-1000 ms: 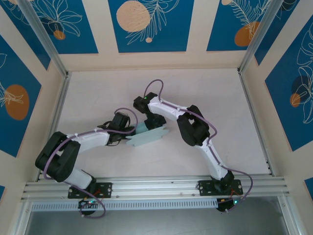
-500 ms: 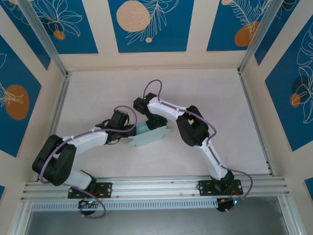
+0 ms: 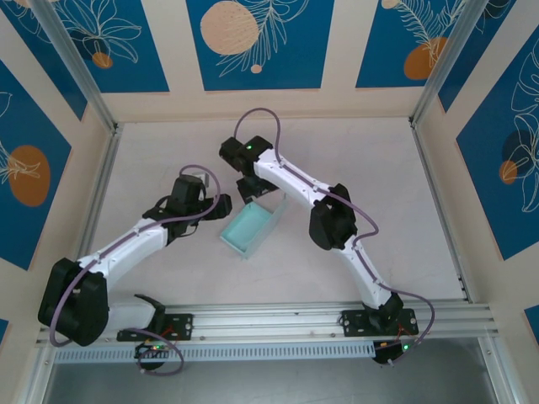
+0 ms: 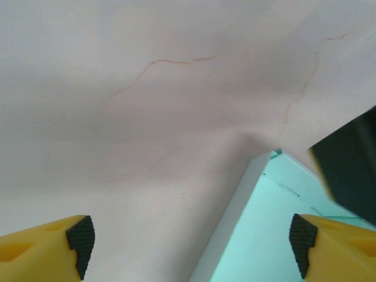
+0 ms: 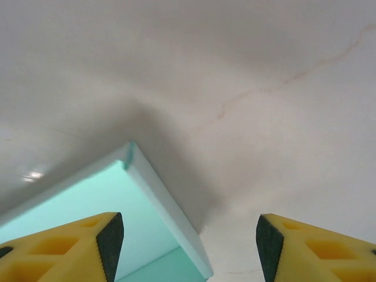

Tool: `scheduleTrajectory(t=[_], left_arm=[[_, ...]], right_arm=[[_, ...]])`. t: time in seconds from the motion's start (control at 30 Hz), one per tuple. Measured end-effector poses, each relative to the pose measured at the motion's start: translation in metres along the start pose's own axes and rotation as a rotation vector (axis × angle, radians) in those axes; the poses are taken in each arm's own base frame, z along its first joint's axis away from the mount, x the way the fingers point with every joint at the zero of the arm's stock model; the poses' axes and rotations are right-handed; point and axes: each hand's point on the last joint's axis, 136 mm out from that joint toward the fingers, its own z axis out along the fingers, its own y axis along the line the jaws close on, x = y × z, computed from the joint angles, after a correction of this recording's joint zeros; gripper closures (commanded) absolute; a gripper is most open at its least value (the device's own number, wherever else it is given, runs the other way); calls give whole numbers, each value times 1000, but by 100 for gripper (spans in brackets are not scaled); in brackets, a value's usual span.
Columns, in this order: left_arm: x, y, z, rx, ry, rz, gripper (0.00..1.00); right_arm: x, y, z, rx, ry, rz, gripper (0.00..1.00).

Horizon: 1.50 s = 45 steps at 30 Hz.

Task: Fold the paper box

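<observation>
- The left pincer (image 4: 191,241) stands open, reaching in beside the left wall of the paper box (image 3: 251,231).
- The right pincer (image 5: 189,238) stands open over the box's far corner.
- The box rests on the counter (image 3: 370,160) between them.

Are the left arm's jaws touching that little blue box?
No. In the left wrist view the left gripper stands wide open astride a corner of the paper box; one finger overlaps the box's inside, but doesn't touch it.
</observation>
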Motion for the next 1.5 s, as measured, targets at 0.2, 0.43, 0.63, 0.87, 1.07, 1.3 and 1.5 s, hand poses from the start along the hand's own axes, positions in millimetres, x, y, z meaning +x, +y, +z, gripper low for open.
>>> scheduleTrajectory(t=[0.2, 0.43, 0.63, 0.87, 1.07, 1.3, 1.5], left_arm=[[-4, 18, -5, -21, -14, -35, 33], [30, 47, 9, -99, 85, -21, 47], [64, 51, 27, -87, 205, 1, 53], [94, 34, 35, -32, 284, 39, 56], [121, -5, 34, 80, 321, 56, 57], [149, -47, 29, 175, 336, 64, 57], [160, -90, 39, 243, 329, 97, 54]], right_arm=[[-17, -4, -60, -71, -139, 27, 33], [12, -46, -165, -107, -354, 145, 32], [86, -95, -185, -65, -389, 326, 32], [160, -129, -114, 10, -216, 513, 32], [180, -145, -98, -6, -192, 618, 32], [175, -153, -98, -25, -226, 663, 32], [174, -164, -95, -15, -229, 686, 32]])
